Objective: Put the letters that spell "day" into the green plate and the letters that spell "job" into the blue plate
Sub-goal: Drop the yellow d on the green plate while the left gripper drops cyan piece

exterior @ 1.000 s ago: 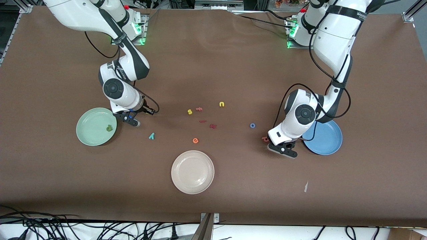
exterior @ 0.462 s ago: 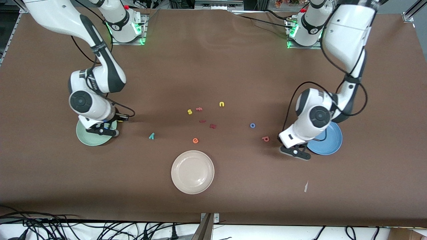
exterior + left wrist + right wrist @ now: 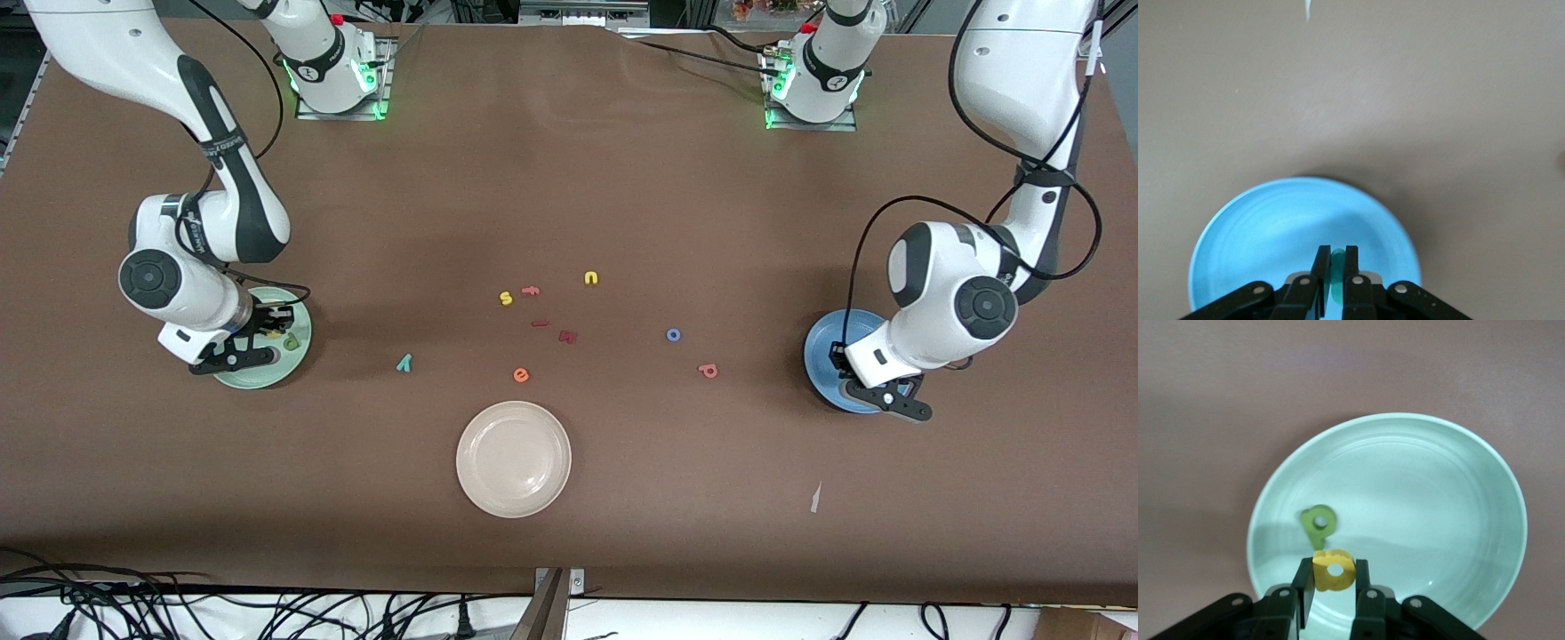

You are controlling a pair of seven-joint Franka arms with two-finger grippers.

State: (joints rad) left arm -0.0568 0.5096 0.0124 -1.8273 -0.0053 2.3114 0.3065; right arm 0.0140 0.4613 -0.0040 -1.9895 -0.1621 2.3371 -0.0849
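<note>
1. Yellow "a" [image 3: 1333, 571] is sitting clamped in the right claw [image 3: 1333, 587] over the green plate [image 3: 1458, 493], beside the "d" [image 3: 1317, 521] lying there.
2. Left claw [image 3: 1336, 270] is pinching the teal "j" [image 3: 1337, 257] over the blue plate [image 3: 1258, 233].
3. "y" [image 3: 404, 362], "o" [image 3: 673, 335], "b" [image 3: 708, 371] are lying on the counter [image 3: 711, 222].

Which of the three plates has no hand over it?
The cream-white plate, nearest the front camera; the green plate and blue plate each sit under a hand.
</note>
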